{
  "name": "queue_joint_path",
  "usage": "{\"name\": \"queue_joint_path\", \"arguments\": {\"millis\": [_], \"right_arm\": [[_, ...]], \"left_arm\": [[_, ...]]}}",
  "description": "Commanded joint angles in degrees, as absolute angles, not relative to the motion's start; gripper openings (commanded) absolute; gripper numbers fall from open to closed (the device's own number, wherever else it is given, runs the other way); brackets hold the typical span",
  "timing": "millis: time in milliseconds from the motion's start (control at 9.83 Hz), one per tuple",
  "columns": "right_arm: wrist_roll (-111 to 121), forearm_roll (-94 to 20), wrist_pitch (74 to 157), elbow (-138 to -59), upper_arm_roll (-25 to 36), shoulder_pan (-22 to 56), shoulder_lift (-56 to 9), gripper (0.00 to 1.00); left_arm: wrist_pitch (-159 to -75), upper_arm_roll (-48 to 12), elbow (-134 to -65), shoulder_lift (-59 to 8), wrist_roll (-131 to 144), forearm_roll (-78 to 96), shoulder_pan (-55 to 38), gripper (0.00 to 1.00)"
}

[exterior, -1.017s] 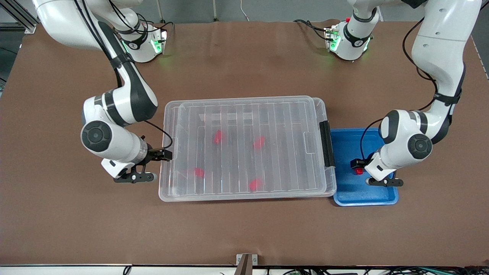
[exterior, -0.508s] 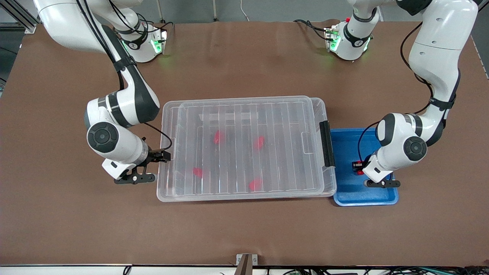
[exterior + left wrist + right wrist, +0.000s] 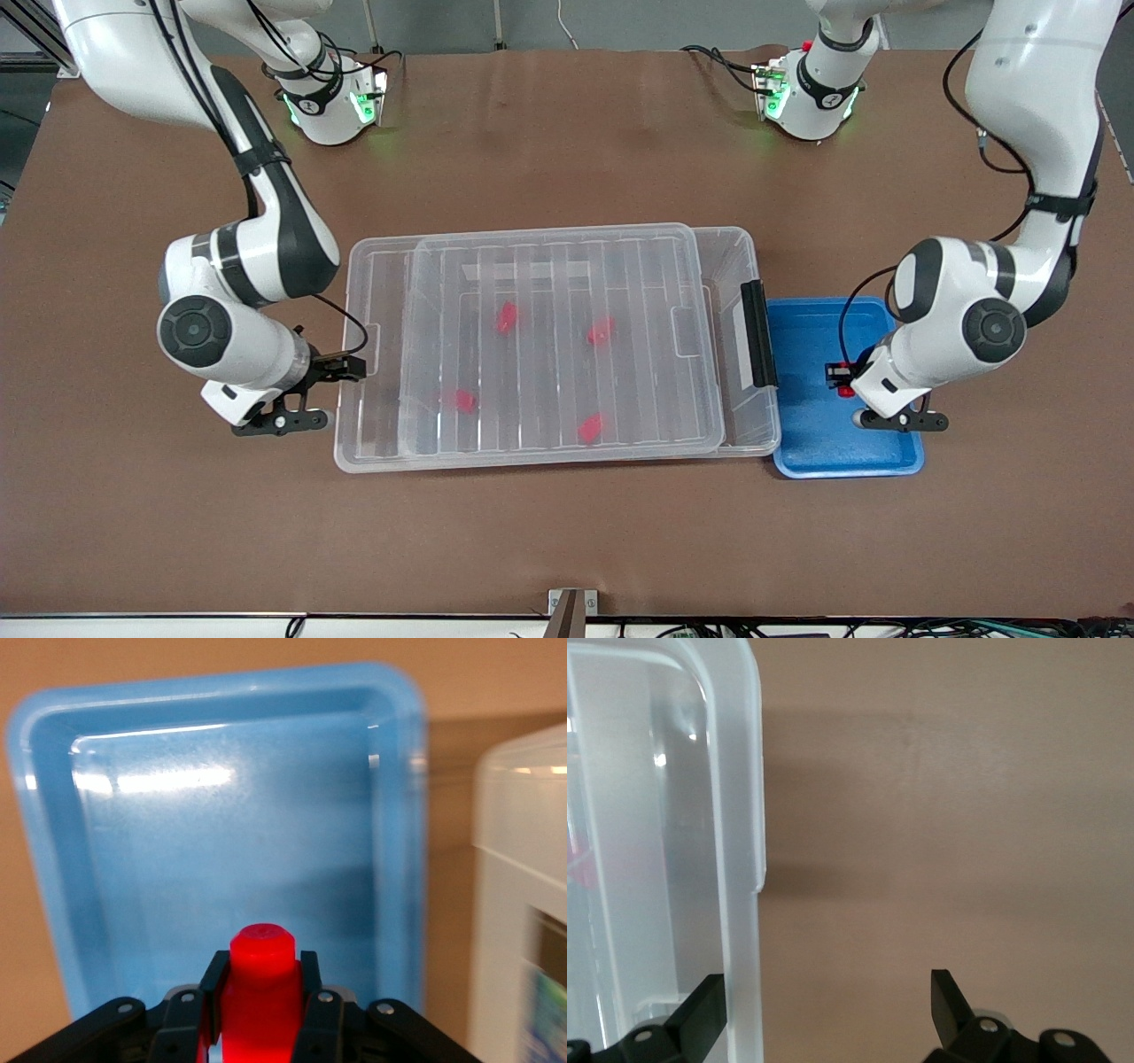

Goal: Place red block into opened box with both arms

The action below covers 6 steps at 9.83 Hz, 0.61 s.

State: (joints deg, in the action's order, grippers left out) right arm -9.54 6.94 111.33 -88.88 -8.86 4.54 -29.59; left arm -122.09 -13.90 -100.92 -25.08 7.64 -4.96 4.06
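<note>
My left gripper (image 3: 840,377) (image 3: 261,970) is shut on the red block (image 3: 261,992) (image 3: 846,387), a small bright red piece with a round stub, just over the blue tray (image 3: 802,443) (image 3: 221,842). The clear box (image 3: 744,257) lies mid-table. Its ribbed lid (image 3: 549,354) is slid partly off toward the right arm's end, leaving a strip uncovered beside the black handle (image 3: 755,332). My right gripper (image 3: 341,368) (image 3: 826,988) stands open at that lid's short edge (image 3: 735,859), with one finger on each side of the rim.
Several other red blocks (image 3: 506,317) lie in the box under the lid. The blue tray touches the box's handle end. Brown table (image 3: 567,532) stretches around both.
The lid slid toward the right arm's end together with my right gripper, uncovering a strip by the handle. My left gripper shut on the red block and rose a little.
</note>
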Motion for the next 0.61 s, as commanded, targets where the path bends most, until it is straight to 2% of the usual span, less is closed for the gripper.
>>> {"name": "queue_joint_path", "arguments": {"millis": [0, 305, 508], "right_arm": [[-6.08, 8.61, 110.22, -90.44, -9.05, 2.47, -28.48, 1.0], [-1.95, 8.61, 109.42, -90.44, -8.79, 0.36, -28.13, 1.0], [1.65, 8.61, 108.64, -90.26, -8.7, -1.4, -28.12, 1.0]], "left_arm": [[-116.04, -18.08, -100.3, -21.89, 13.07, -6.15, 3.6, 0.01], [-113.2, -25.38, -97.91, -21.97, 23.08, -6.06, 3.52, 0.01], [-113.55, -27.68, -97.82, -22.85, 25.74, -5.63, 2.99, 0.01]]}}
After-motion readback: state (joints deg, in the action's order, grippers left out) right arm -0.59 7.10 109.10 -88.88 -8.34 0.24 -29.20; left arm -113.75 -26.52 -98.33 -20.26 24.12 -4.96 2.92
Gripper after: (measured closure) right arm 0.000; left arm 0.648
